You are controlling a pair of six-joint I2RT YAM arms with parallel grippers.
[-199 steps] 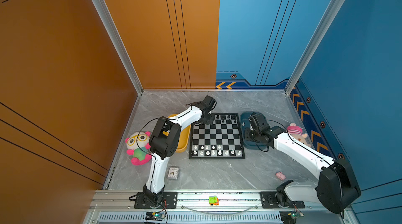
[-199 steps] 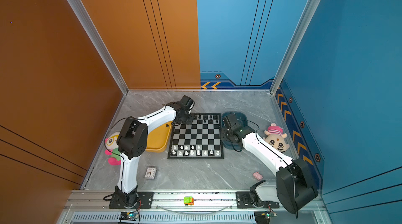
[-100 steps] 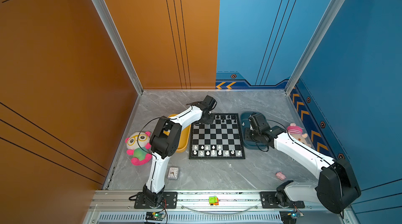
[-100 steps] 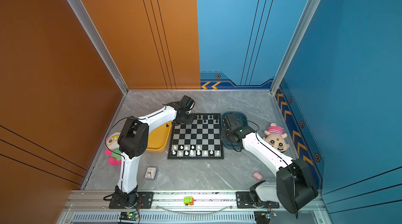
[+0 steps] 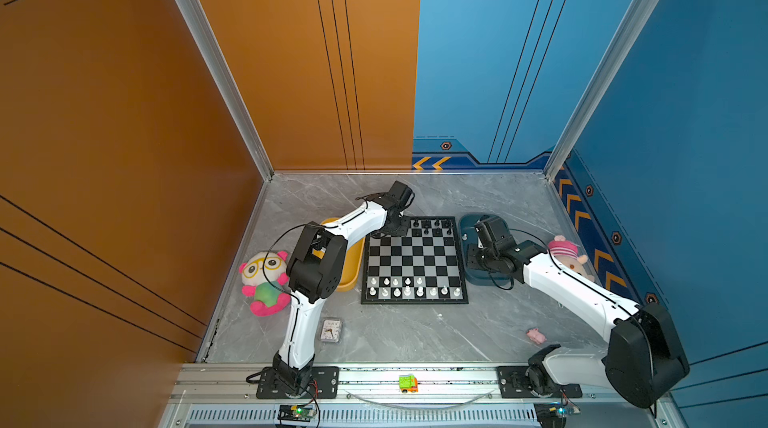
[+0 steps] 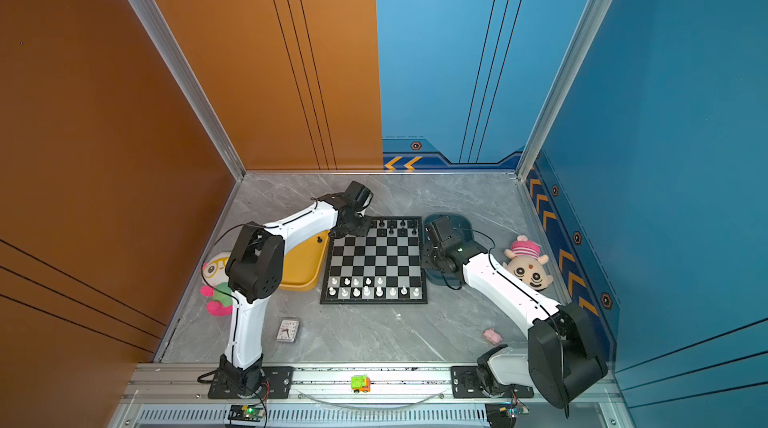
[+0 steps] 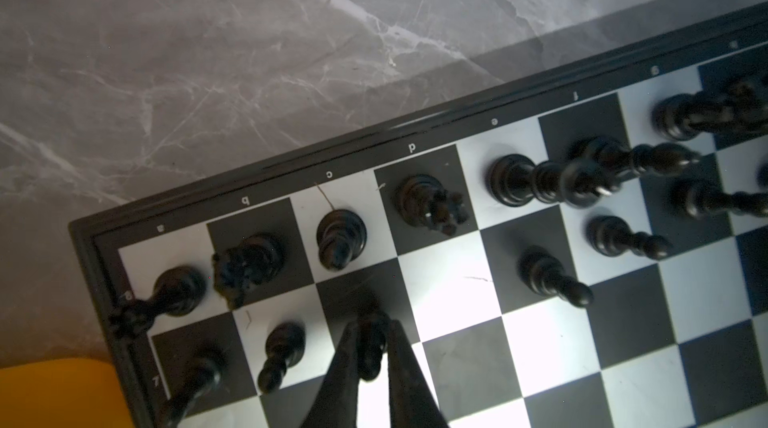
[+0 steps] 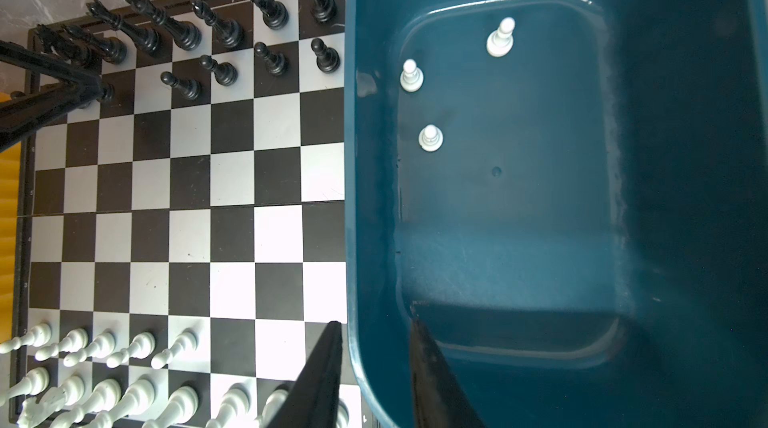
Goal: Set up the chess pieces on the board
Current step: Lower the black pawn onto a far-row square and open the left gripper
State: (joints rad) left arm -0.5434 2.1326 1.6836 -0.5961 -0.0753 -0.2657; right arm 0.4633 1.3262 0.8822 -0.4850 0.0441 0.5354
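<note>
Black pawn [image 7: 371, 343] between left fingers [image 7: 341, 376]

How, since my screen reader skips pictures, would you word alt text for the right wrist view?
Three white pawns stand in a dark teal tray, with the partly open right gripper astride its rim. Beside it lies the chessboard, black pieces at one end, white pieces at the other; the left gripper grips a black pawn.
</note>
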